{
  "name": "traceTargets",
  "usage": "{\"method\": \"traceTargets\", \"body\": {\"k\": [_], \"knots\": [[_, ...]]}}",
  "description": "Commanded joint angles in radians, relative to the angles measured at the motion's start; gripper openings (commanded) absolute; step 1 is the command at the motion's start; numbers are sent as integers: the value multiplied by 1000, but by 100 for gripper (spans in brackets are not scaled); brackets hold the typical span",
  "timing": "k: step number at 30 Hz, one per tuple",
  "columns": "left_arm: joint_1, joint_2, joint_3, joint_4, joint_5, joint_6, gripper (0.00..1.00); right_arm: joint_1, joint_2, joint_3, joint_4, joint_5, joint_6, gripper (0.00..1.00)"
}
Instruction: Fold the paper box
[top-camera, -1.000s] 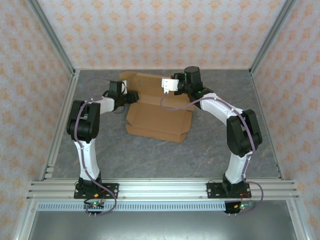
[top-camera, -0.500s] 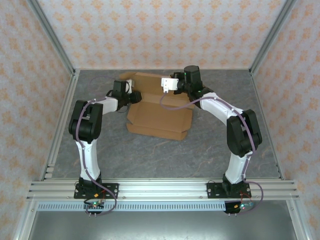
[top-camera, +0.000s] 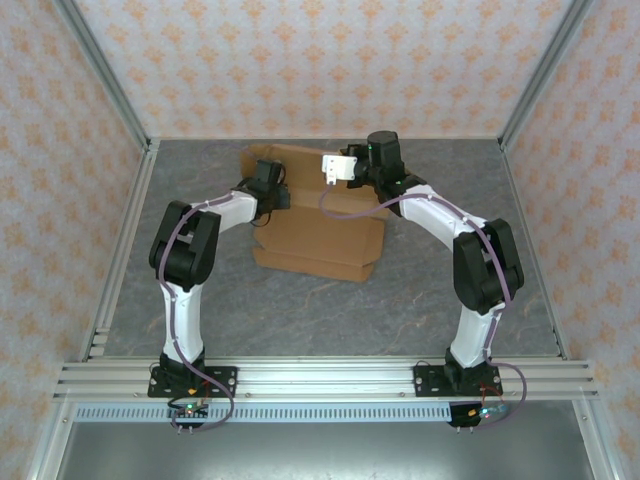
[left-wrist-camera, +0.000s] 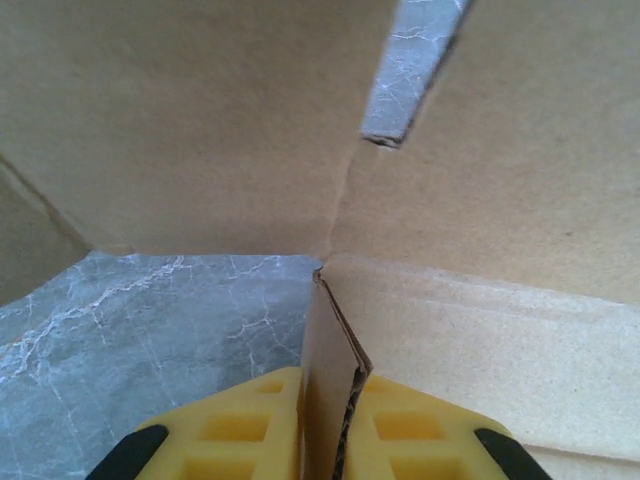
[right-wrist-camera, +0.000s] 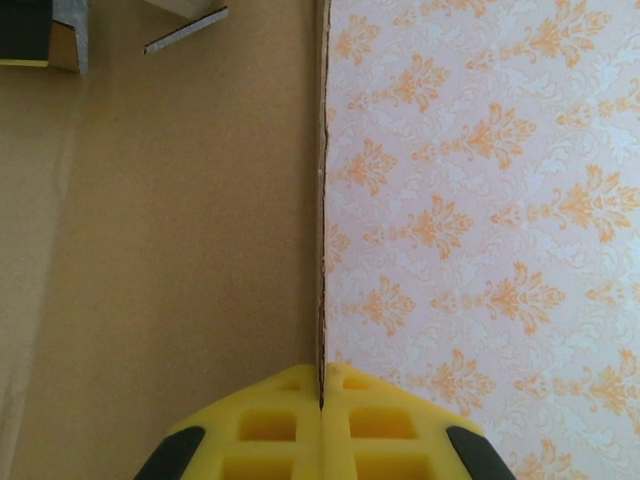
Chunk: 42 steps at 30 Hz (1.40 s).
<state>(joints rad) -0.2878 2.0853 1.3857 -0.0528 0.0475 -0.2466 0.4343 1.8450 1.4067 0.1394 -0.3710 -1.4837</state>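
Note:
The paper box is plain brown cardboard, half formed, lying at the middle back of the grey table. Its rear panel is tilted up. My left gripper is at the box's left side. In the left wrist view its yellow fingers are part open around an upright flap of the box, with the cardboard edge between them. My right gripper is at the rear panel's right end. In the right wrist view it is shut on the thin edge of that panel.
Patterned walls enclose the table on three sides, with metal posts at the corners. Bare grey table surface lies to the left of the box and in front of it. The arm bases sit on the rail at the near edge.
My left gripper has moved right to the box's left side and partly closed around the flap. The box's back left flap has stayed about where it was. The right arm has stayed put.

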Motion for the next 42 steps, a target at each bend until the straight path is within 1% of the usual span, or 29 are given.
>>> {"method": "traceTargets", "body": {"k": [1, 4, 7, 11, 14, 16, 17, 19, 23, 26, 29, 33, 38, 42], "knots": [[-34, 25, 67, -42, -77, -16, 16, 16, 23, 23, 20, -17, 22, 0], [-39, 26, 69, -36, -69, -19, 18, 18, 22, 17, 21, -1, 4, 0], [-39, 2, 51, -31, -58, -13, 22, 13, 16, 19, 13, 8, -7, 0], [-32, -69, -30, 5, -44, -8, 34, 3, 16, 32, -3, 10, -26, 0], [-13, -134, -96, 23, 3, -5, 44, -4, 14, 32, -7, 8, -49, 0], [1, -169, -143, 31, 32, -9, 47, -7, 14, 29, -15, 8, -82, 0], [9, -221, -168, 37, 47, -11, 49, -7, 13, 23, -14, 2, -93, 0], [24, -276, -217, 48, 81, -17, 50, -8, 8, 4, 8, -12, -103, 0], [66, -394, -313, 65, 153, -30, 50, -5, 4, -42, 37, -26, -172, 0], [117, -487, -380, 73, 159, -29, 52, -1, -1, -89, 85, -30, -208, 0], [184, -551, -423, 87, 158, -23, 55, 1, 0, -136, 143, -28, -234, 0], [244, -571, -426, 95, 190, 22, 58, 4, -4, -188, 218, -32, -250, 0], [267, -532, -410, 121, 217, 138, 65, 9, -1, -225, 267, -29, -276, 0], [309, -447, -321, 91, 316, 212, 67, 9, -9, -234, 277, -28, -287, 0]]}}
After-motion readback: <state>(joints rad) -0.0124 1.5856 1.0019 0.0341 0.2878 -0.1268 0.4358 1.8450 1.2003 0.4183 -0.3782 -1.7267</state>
